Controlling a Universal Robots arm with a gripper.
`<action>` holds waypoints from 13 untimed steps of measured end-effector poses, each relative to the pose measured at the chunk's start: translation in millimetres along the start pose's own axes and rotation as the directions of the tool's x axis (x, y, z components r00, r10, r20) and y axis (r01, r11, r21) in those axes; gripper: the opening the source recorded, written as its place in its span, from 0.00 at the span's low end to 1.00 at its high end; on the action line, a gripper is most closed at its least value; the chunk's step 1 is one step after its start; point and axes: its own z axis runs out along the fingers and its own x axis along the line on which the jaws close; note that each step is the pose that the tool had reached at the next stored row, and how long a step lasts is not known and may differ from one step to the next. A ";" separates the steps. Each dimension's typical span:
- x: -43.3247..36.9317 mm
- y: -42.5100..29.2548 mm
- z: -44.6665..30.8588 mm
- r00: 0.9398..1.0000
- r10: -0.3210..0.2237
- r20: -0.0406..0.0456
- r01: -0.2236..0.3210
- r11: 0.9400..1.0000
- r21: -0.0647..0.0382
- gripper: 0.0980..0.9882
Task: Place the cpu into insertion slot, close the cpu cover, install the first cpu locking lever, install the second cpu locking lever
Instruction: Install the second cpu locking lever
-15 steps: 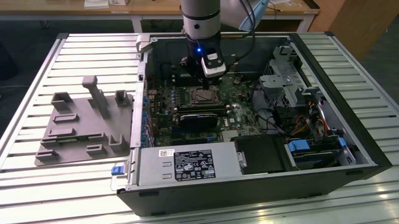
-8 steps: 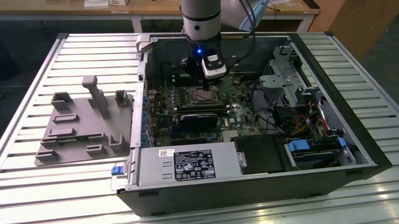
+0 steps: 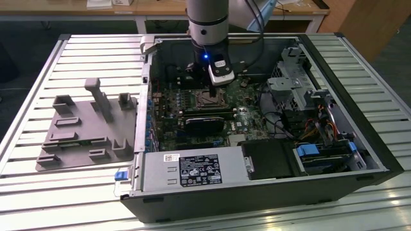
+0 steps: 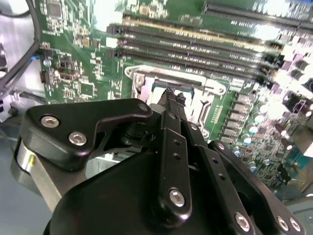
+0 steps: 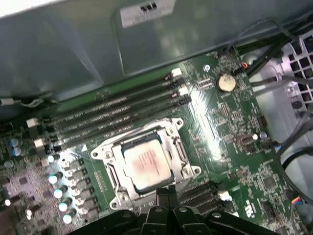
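You had the gripper (image 3: 214,91) lowered into the open case (image 3: 257,204), hanging directly above the slot (image 3: 209,100) in the middle of the green board (image 3: 244,118). In both wrist views its fingers (image 4: 172,147) were pressed together into one slim black tip, and nothing showed pinched between them. In the first wrist view that tip (image 5: 165,192) sat at the edge of the socket, just beside the cover's rim; whether it touched the metal could not be told.

The cpu (image 5: 146,164) was already seated in the slot, lying flat with its pale metal top facing up. The cover (image 5: 178,152) lay down over it, its silvery frame surrounding the chip and the chip showing through the square opening. In the second wrist view you looked past the fingers at the cover's frame (image 4: 146,73), with the tip (image 4: 174,95) over its opening. How the levers stood could not be told.

Four long dark memory slots (image 5: 112,112) ran alongside the socket, and a coin cell (image 5: 225,82) sat further along the board. In the exterior view, a grey fixture (image 3: 83,130) lay on the slatted table (image 3: 38,62) to the exterior view's left of the case.
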 end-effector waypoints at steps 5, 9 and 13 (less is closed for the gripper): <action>-4.3 -10.8 -0.3 1.000 0.000 0.000 0.000 1.000 0.000 0.01; -5.5 -16.1 0.1 1.000 -0.002 0.000 0.002 1.000 0.000 0.01; -3.3 -18.2 1.4 1.000 -0.027 -0.002 0.027 1.000 -0.003 0.01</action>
